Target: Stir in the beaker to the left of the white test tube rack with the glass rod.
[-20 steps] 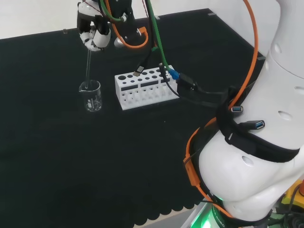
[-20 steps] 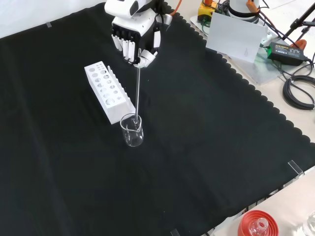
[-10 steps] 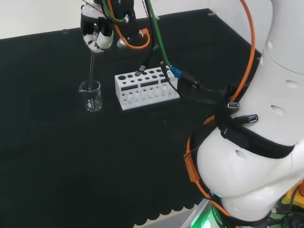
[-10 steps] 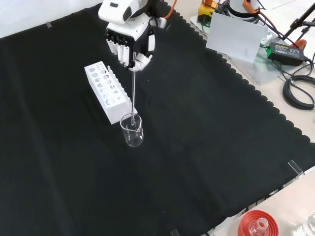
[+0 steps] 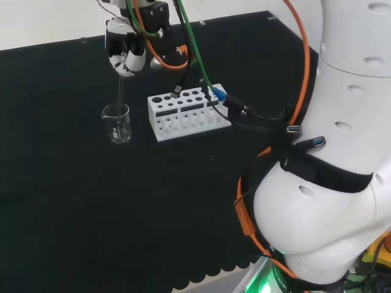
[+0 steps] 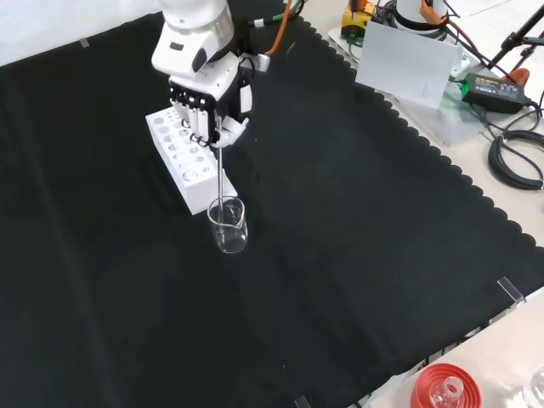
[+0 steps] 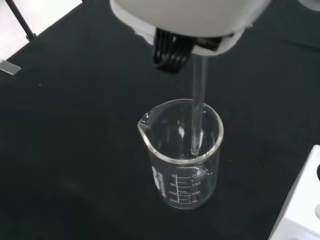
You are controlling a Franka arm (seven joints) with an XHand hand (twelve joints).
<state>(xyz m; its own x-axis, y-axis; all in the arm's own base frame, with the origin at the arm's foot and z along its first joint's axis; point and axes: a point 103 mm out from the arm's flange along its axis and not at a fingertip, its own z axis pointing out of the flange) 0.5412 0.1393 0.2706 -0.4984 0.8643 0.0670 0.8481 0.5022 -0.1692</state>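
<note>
A clear glass beaker (image 5: 116, 122) (image 6: 229, 226) (image 7: 182, 155) stands upright on the black cloth, just left of the white test tube rack (image 5: 188, 113) in the head view. The hand (image 5: 126, 50) (image 6: 204, 98) hangs above the beaker, shut on the top of a thin glass rod (image 5: 119, 94) (image 6: 221, 174) (image 7: 198, 110). The rod points almost straight down. In the wrist view its lower end is inside the beaker, near the far wall. The front view places the rack (image 6: 185, 157) behind the beaker and partly behind the hand.
In the front view a red ribbed stand (image 6: 444, 389) with glassware sits at the cloth's near right edge. Cables and a grey plate (image 6: 408, 64) lie off the cloth at the upper right. The arm's big white links (image 5: 330, 183) fill the head view's right.
The hand has come lower and shifted toward the rack in the front view. The rod has gone deeper into the beaker. The beaker and rack have stayed put.
</note>
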